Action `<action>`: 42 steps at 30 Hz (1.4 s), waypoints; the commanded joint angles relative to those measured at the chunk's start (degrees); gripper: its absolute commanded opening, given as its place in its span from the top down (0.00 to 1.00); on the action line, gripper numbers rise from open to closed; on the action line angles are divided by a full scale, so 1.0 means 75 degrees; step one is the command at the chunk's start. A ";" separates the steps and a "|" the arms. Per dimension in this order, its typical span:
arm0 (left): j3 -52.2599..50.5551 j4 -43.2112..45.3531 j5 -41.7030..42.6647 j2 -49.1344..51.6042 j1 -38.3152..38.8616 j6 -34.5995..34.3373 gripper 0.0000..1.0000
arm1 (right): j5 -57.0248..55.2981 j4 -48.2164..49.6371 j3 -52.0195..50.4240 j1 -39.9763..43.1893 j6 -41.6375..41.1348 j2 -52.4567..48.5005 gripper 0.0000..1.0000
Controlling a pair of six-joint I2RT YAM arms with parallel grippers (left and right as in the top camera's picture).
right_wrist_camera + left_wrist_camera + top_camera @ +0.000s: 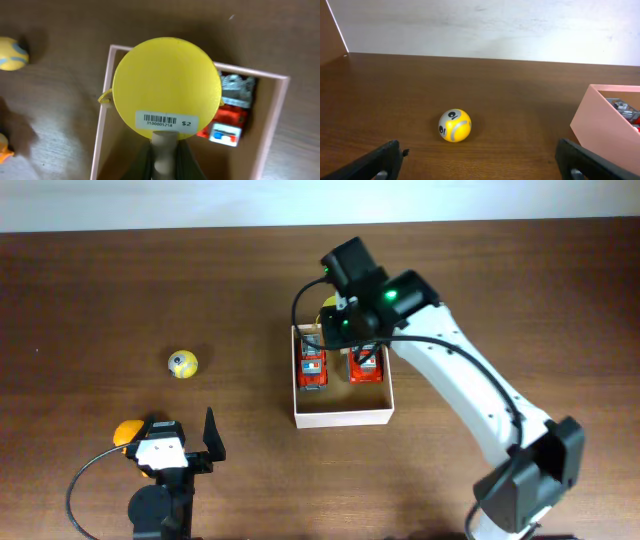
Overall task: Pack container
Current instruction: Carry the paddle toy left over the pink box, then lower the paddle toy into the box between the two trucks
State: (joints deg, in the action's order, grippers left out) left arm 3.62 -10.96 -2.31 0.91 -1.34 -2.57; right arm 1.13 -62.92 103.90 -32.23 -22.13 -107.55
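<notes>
The container (343,418) is a shallow white-walled box with a tan inside, at the table's middle. Two red toy cars (313,365) (367,367) lie in its far half. My right gripper (335,320) hovers over the box's far edge. In the right wrist view it (164,155) is shut on the grey handle of a round yellow toy (166,85) with a barcode sticker, held above the container's far wall beside a red car (225,125). My left gripper (182,435) is open and empty at the front left.
A yellow ball (182,364) lies on the table left of the box, ahead of my left gripper (480,165) in its view (454,125). An orange toy (128,432) lies beside the left arm. The container's wall (600,120) shows at right.
</notes>
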 commanded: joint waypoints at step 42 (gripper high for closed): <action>-0.0061 0.0029 0.0087 -0.0038 0.0023 0.0146 0.01 | -0.0621 -0.0181 0.0017 -0.0134 -0.1119 -0.1577 0.48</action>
State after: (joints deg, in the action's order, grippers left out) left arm 3.62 -10.96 -2.31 0.91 -1.34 -2.57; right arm -2.20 -64.27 103.88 -33.43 -30.15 -119.17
